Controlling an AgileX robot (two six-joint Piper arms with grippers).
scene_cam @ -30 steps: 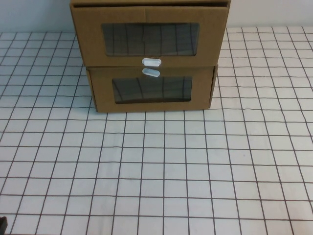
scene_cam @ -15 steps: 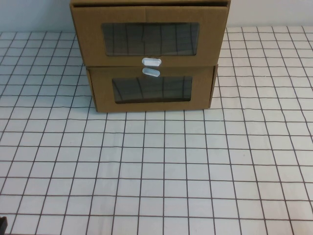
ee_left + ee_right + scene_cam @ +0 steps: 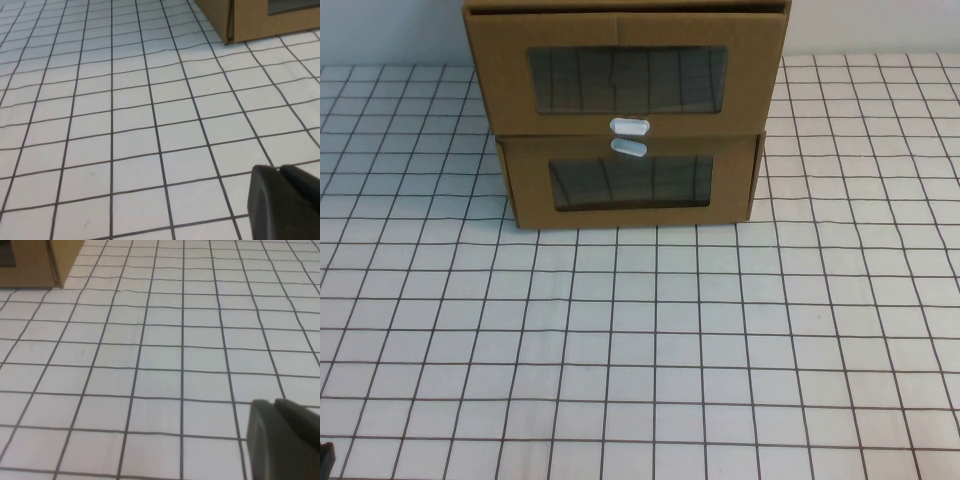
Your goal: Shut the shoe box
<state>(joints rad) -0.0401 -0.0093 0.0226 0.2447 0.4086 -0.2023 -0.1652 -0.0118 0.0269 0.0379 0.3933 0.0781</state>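
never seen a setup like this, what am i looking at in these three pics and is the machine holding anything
This is a robot with two arms at a table, each arm ending in a grasping tool. One picture comes from a raised camera looking down at the table, which has a white cloth with a black grid. At its far edge are two stacked cardboard drawers: the shoe box, with a white tab under its window, and a narrower drawer below it.

The other two pictures come from cameras on the arms' wrists. Each shows only a dark bit of its own tool, the left tool and the right tool, low over bare cloth, well short of the boxes. Nothing is held.
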